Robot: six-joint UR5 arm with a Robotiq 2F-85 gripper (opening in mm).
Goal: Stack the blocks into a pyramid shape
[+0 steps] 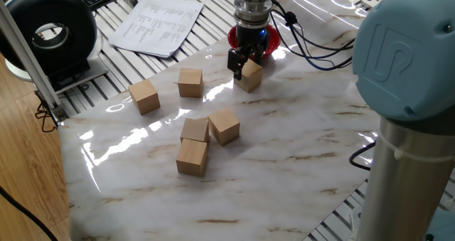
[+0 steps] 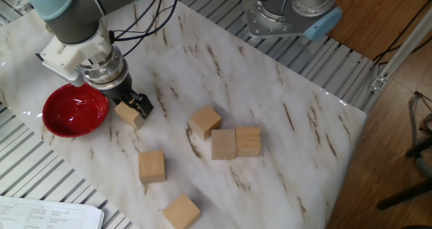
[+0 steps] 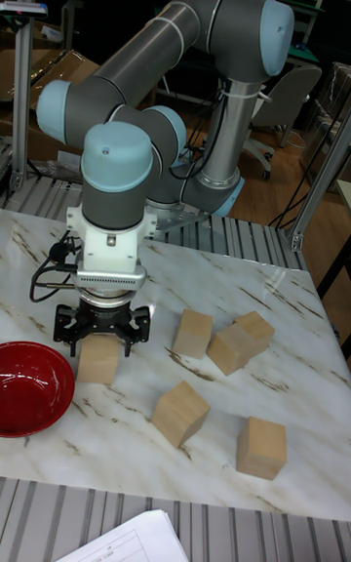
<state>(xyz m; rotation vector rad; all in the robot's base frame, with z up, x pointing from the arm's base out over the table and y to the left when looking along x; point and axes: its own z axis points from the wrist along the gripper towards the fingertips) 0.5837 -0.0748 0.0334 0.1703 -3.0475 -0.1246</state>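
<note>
No pyramid is begun: all six blocks sit single on the tabletop [image 1: 298,134], none on top of another, so the whole build is left. The gripper [image 1: 239,62] has its jaws open at one block [image 1: 250,75] just beside the red bowl [image 2: 74,110]; it is not lifted yet. The pair [image 2: 235,142] well apart from the bowl touch side by side, w/ a third block [image 2: 204,122] touching their corner, maybe a base row. Two more [image 2: 152,166] [image 2: 181,211] lie apart, further from the bowl. The tall view shows the block [image 3: 98,360] between the fingers most clearly, but there two of the cluster blocks overlap. Papers [image 1: 158,22] show well in one fixed view only.
</note>
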